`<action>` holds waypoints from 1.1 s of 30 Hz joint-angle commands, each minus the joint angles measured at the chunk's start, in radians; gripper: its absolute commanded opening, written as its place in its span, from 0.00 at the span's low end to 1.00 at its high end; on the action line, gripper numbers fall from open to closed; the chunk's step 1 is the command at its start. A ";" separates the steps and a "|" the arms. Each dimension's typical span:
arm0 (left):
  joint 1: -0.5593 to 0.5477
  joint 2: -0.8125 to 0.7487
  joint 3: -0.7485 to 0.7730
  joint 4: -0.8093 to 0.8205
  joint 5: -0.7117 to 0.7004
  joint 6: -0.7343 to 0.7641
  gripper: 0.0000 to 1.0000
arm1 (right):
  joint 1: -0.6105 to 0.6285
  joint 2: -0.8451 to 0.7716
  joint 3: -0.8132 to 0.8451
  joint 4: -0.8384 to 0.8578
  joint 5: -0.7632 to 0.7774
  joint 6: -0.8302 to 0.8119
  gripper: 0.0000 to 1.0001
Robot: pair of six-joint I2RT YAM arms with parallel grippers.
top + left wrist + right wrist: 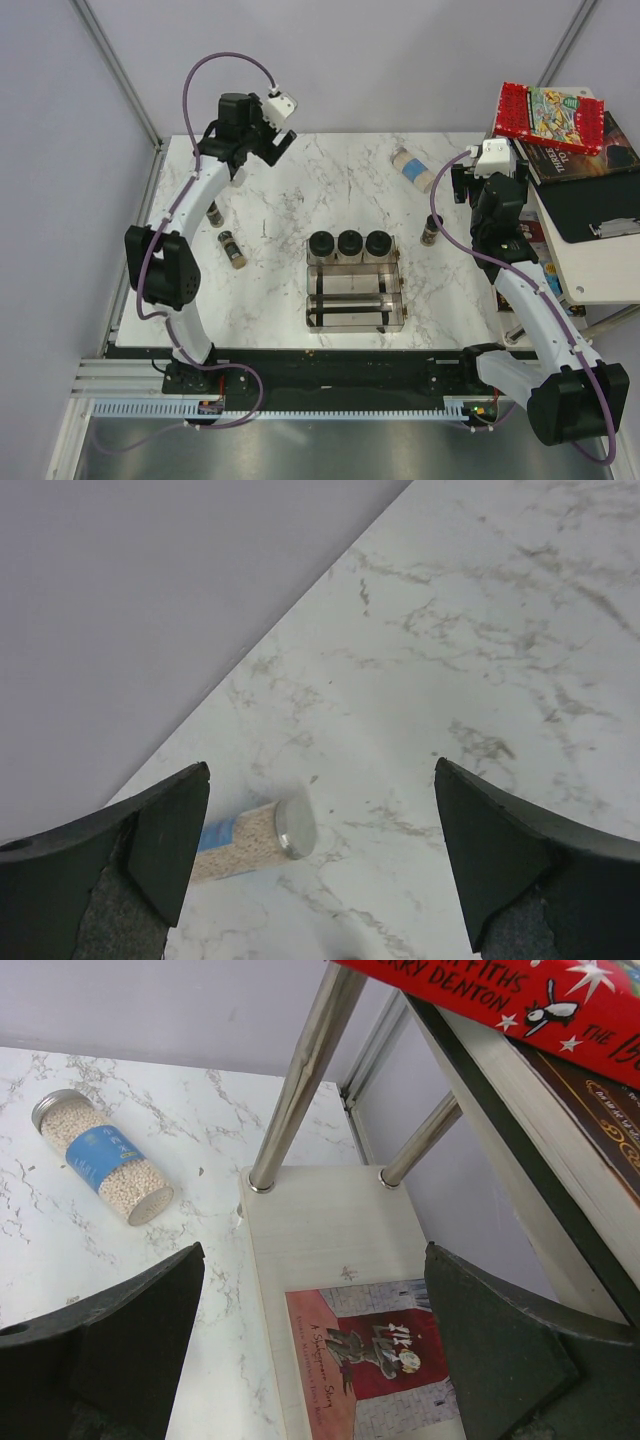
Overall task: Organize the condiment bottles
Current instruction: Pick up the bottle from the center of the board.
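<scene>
Overhead: three black-lidded jars (pixel 350 243) stand in the far compartment of the rack (pixel 355 318). Left wrist alone: silver-capped bottle (pixel 255 838) lying on the surface (pixel 480 660) beyond wide-spread, empty left fingers (pixel 160 840); right fingers (pixel 120 1340) likewise.

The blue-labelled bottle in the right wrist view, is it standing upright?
No, the blue-labelled bottle lies flat on its side on the marble table.

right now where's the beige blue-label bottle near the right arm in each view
top external: beige bottle lies on its side, back right of the marble table top.
right wrist: upper left, on its side.
left wrist: a look-alike bottle, bottom left; same one or not, cannot tell.
shared landmark: the marble table top.
</scene>
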 commanded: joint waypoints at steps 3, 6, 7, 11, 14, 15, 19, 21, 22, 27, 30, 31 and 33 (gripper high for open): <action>0.072 0.143 0.060 0.011 -0.168 0.328 1.00 | -0.003 0.000 0.007 0.014 -0.009 0.003 0.98; 0.100 0.192 0.085 -0.007 -0.237 0.471 1.00 | -0.003 0.005 0.007 0.014 -0.009 0.002 0.98; 0.106 0.215 0.085 -0.012 -0.246 0.553 1.00 | -0.003 0.005 0.007 0.013 -0.009 0.002 0.98; 0.154 0.264 0.102 -0.027 -0.246 0.727 1.00 | -0.003 0.011 0.006 0.014 -0.007 0.000 0.98; 0.181 0.295 0.128 -0.056 -0.228 0.803 1.00 | -0.003 0.015 0.006 0.014 -0.007 -0.001 0.98; 0.186 0.301 0.134 -0.072 -0.226 0.825 1.00 | -0.005 0.017 0.006 0.014 -0.007 -0.001 0.98; 0.204 0.346 0.142 -0.115 -0.225 0.914 1.00 | -0.003 0.031 0.006 0.014 -0.007 -0.006 0.98; 0.207 0.359 0.144 -0.130 -0.223 0.951 1.00 | -0.003 0.035 0.006 0.014 -0.006 -0.007 0.98; 0.210 0.369 0.145 -0.139 -0.219 0.966 1.00 | -0.003 0.037 0.006 0.014 -0.004 -0.007 0.98; 0.217 0.386 0.122 -0.195 -0.205 1.075 1.00 | -0.005 0.044 0.006 0.014 -0.001 -0.012 0.98; 0.218 0.409 0.124 -0.201 -0.222 1.133 0.99 | -0.006 0.048 0.004 0.016 -0.001 -0.014 0.98; 0.218 0.418 0.131 -0.202 -0.232 1.150 0.99 | -0.006 0.049 0.004 0.016 0.000 -0.014 0.98; 0.218 0.451 0.163 -0.214 -0.237 1.161 1.00 | -0.008 0.052 0.004 0.016 -0.003 -0.015 0.98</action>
